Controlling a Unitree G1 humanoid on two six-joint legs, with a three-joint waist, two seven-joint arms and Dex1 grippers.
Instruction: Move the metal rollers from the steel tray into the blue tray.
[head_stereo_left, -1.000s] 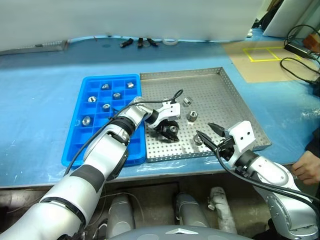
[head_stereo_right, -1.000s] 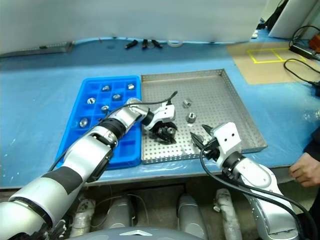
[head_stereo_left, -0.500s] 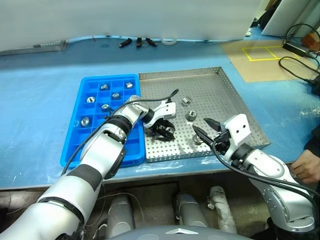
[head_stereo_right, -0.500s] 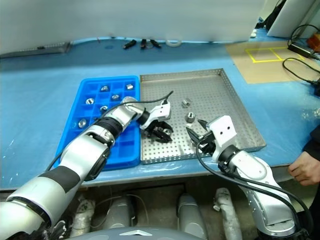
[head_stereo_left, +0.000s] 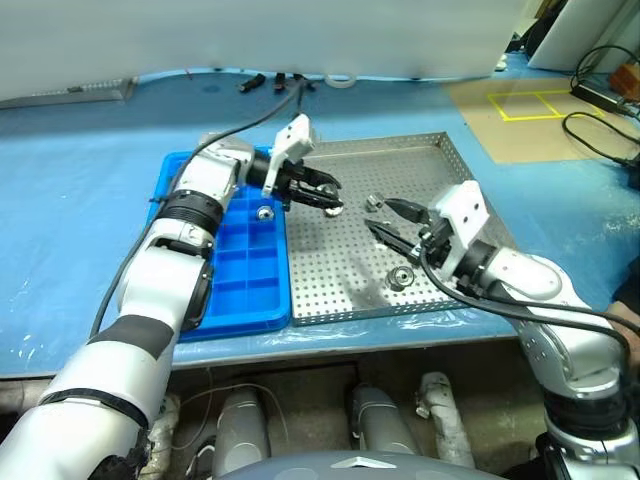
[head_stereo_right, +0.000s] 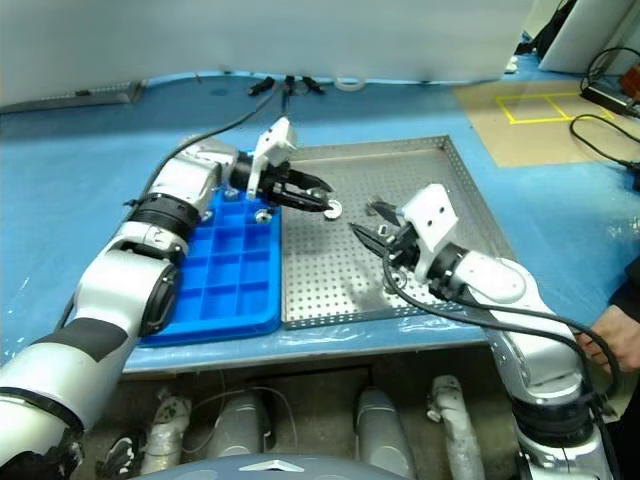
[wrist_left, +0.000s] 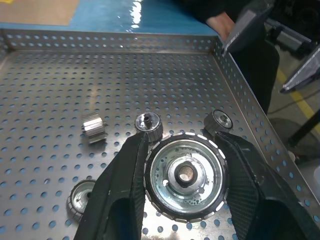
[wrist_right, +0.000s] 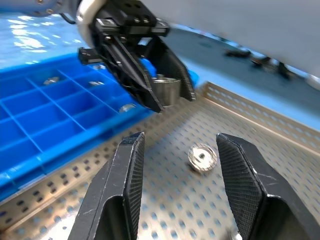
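My left gripper (head_stereo_left: 328, 198) is shut on a metal roller (wrist_left: 185, 175), a silvery disc with a dark central hole. It holds the roller in the air over the left part of the steel tray (head_stereo_left: 330, 265), close to the blue tray (head_stereo_left: 240, 290). Other rollers (head_stereo_left: 400, 277) (wrist_left: 94, 128) lie on the perforated floor. Several rollers sit in blue compartments. My right gripper (head_stereo_left: 378, 213) hovers open over the middle of the steel tray, nothing between its fingers (wrist_right: 125, 190), facing the left gripper.
A person's hand (head_stereo_right: 603, 350) rests at the table's right front edge. Small tools and cables (head_stereo_left: 275, 82) lie along the far edge. A yellow taped square (head_stereo_left: 525, 103) and black cables (head_stereo_left: 600, 110) sit at the far right.
My left gripper has lifted the roller off the steel tray floor and swung it up and toward the blue tray. The right gripper rose and moved inward over the tray.
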